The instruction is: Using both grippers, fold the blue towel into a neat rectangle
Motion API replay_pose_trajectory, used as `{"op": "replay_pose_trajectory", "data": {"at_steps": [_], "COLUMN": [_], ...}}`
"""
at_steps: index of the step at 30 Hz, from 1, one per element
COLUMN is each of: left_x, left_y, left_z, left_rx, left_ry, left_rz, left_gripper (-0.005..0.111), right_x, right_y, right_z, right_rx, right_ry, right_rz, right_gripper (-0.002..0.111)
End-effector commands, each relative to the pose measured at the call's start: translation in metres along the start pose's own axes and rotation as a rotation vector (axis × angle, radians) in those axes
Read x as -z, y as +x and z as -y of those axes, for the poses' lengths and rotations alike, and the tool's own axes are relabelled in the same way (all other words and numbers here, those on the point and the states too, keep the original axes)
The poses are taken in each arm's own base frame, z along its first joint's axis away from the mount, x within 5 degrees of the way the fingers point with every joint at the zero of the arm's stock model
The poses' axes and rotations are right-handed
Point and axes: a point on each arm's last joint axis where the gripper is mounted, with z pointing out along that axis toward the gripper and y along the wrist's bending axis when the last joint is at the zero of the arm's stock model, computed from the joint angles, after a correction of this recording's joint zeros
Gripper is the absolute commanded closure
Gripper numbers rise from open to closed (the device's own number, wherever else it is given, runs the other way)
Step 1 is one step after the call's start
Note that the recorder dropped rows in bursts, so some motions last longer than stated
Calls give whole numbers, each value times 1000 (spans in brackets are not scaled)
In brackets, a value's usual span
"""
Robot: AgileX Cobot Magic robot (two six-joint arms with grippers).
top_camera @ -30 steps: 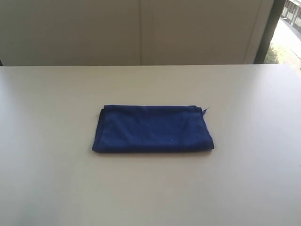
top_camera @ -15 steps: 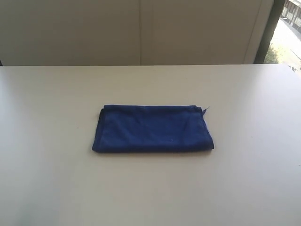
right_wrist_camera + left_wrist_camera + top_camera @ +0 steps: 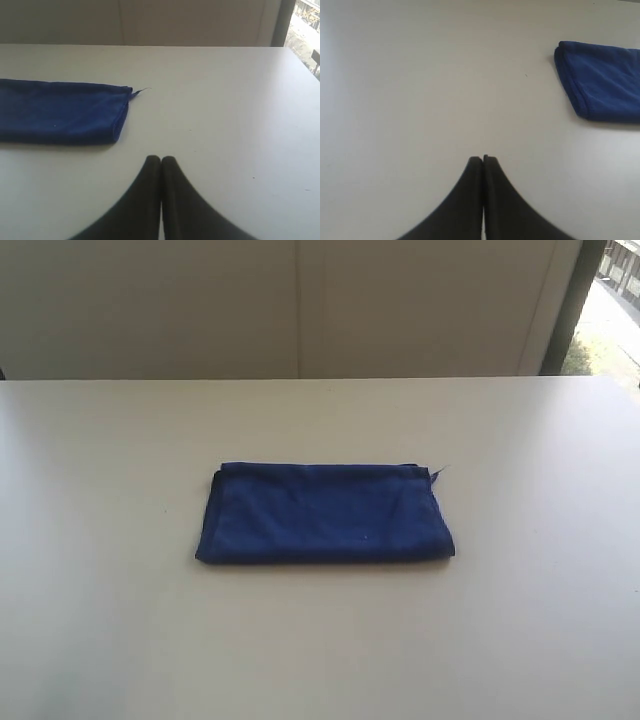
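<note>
- The deep royal-blue soft microfibre towel (image 3: 325,513) lies at the middle of the pale, smooth table (image 3: 320,660). It forms a flat, wide rectangle with its long sides running left to right.
- Its corners look fairly square and its edges lined up. A thin loose thread (image 3: 440,471) sticks out at the far right corner, and no white tag can be made out.
- The black left gripper (image 3: 483,158) has its two fingers pressed together with nothing between them. It hangs over bare table, well apart from the towel's left end.
- The black right gripper (image 3: 160,158) is likewise pinched closed and empty, over bare table off the towel's right end.
- Neither gripper appears in the exterior view, so both seem to sit toward the near side, outside its field.
- Judgement: the folding looks essentially finished, and the step in hand is resting clear of the cloth.
- To do that well, the arms should keep off the towel so that no finger or cable drags an edge.
- If another fold were wanted, each gripper should open before it nears the cloth. The two should then lift both corners of one short end evenly.
</note>
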Motion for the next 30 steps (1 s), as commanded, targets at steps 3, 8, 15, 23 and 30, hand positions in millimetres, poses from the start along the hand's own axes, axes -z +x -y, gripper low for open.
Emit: {"op": "replay_pose_trajectory", "data": {"at_steps": [3, 8, 15, 23, 30], "left_x": [0, 0, 0, 0, 5], "left_y": [1, 1, 1, 1, -2], "left_z": [0, 0, 0, 0, 0], "left_rx": [5, 5, 5, 5, 9], "left_ry": [-2, -2, -2, -2, 6], "left_rz": [2, 2, 2, 2, 52], "left_gripper": [107, 107, 107, 107, 107], "right_x": [0, 0, 0, 0, 0], "right_y": [2, 2, 2, 2, 2], "right_z": [0, 0, 0, 0, 0], "right_rx": [10, 10, 10, 10, 10], "right_ry": [-2, -2, -2, -2, -2], "right_rz": [3, 3, 3, 3, 3], "right_gripper": [108, 108, 108, 108, 108]}}
